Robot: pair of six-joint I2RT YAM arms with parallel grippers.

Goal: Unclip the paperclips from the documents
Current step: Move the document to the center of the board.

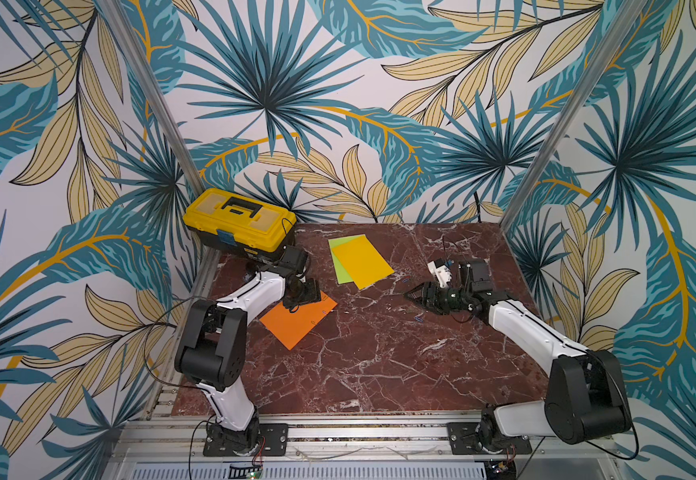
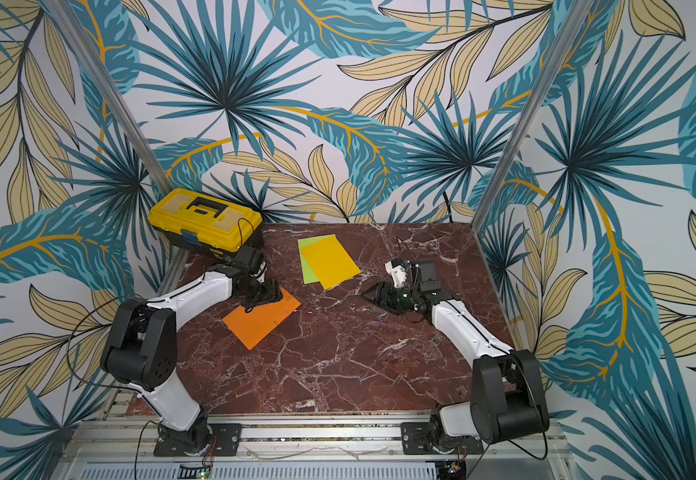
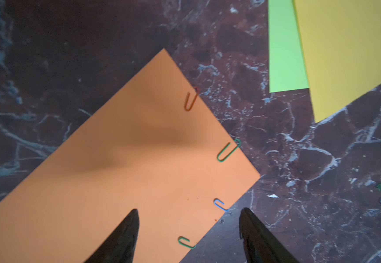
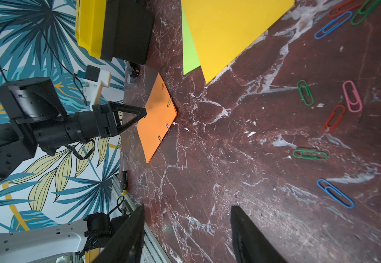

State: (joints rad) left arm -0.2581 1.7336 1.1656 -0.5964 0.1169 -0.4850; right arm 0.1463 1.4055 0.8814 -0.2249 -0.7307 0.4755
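The left gripper (image 3: pixel 189 210) was held open over the orange sheet (image 3: pixel 116 170), four clips (image 3: pixel 227 152) attached; the right gripper (image 4: pixel 187 206) was open, empty. One clip had to be slid off.

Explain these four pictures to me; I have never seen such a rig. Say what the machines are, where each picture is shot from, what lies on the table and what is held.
Two robot arms stand at a marble table, each ending in a two-fingered gripper. Two pictures look down from overhead; the other two come from cameras on the arms' wrists. On the table lie an orange sheet with four paperclips on its edges, a yellow sheet partly over a green sheet, and loose paperclips. A yellow toolbox stands at a far corner. The left gripper hangs open over the orange sheet; the right gripper is open near the loose paperclips. Nothing is held.
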